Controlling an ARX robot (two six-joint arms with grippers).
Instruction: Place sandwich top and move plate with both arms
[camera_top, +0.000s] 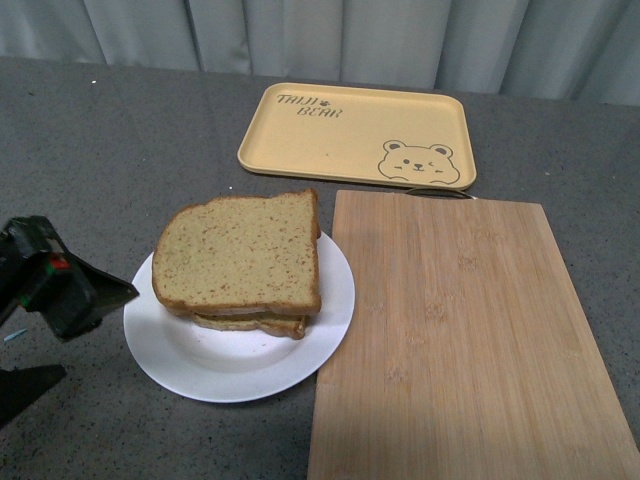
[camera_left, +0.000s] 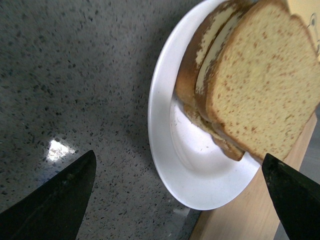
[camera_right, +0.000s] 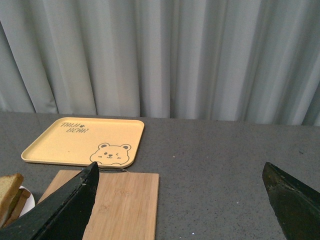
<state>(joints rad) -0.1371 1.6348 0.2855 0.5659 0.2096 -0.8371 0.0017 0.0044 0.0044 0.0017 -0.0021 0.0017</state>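
Sandwich top (camera_top: 240, 250) hides most of lower slice (camera_top: 255, 325) on plate (camera_top: 200, 365).

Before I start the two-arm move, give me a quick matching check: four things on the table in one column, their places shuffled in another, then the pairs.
1. sandwich top
2. plate
3. tray
4. cutting board

A. left of the board, rim overlapping its edge
B. on the right, plain wood grain
C. topmost of what the plate holds
D. farthest back, empty

Pairs: 1-C, 2-A, 3-D, 4-B

Left gripper (camera_left: 178, 155) splayed, right gripper (camera_right: 180, 164) splayed (both empty)
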